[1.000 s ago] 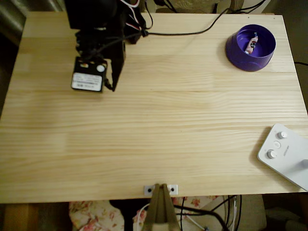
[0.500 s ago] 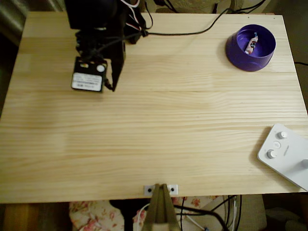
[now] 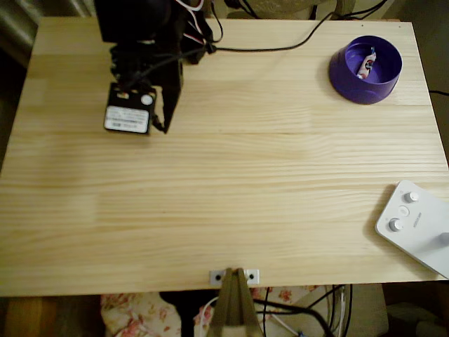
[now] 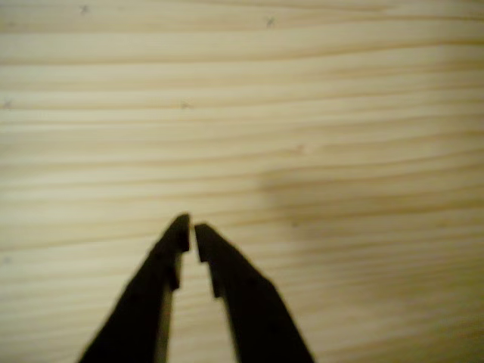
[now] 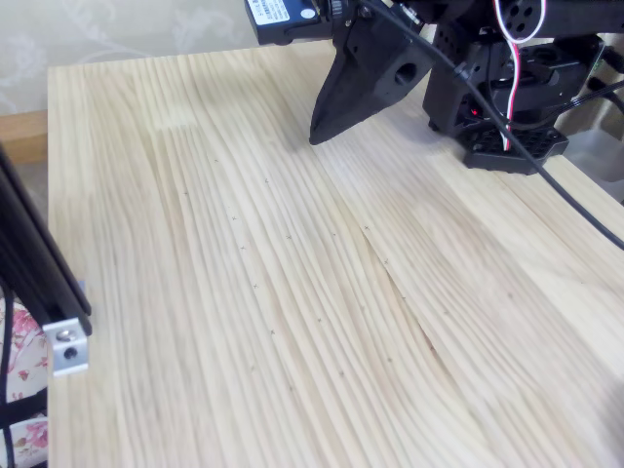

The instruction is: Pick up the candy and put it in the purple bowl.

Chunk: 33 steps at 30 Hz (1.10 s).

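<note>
In the overhead view the purple bowl (image 3: 365, 69) stands at the table's back right corner, and the candy (image 3: 365, 64) lies inside it, a small pink-and-white wrapped piece. My black gripper (image 3: 163, 128) hangs over the back left part of the table, far from the bowl. Seen from the wrist, the gripper (image 4: 190, 229) has its tips almost touching, with nothing between them, above bare wood. The fixed view has the gripper (image 5: 317, 136) pointing down just above the tabletop.
A white device with buttons (image 3: 415, 225) lies at the front right edge in the overhead view. The arm's base (image 5: 507, 88) and a black cable (image 3: 280, 45) sit along the back. A metal bracket (image 3: 235, 276) is clamped to the front edge.
</note>
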Available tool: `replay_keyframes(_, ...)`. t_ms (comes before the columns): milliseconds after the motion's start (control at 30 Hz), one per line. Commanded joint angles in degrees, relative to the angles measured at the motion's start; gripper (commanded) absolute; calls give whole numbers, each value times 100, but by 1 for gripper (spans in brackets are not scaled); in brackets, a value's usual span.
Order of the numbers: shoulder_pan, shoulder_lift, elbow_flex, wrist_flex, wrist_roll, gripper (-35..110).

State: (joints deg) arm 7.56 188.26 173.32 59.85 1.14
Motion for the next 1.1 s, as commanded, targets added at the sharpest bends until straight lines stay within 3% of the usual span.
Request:
replay_keyframes(0,70,79,-70,26,53,-1)
replay_keyframes(1067,70,79,-70,26,53,-1)
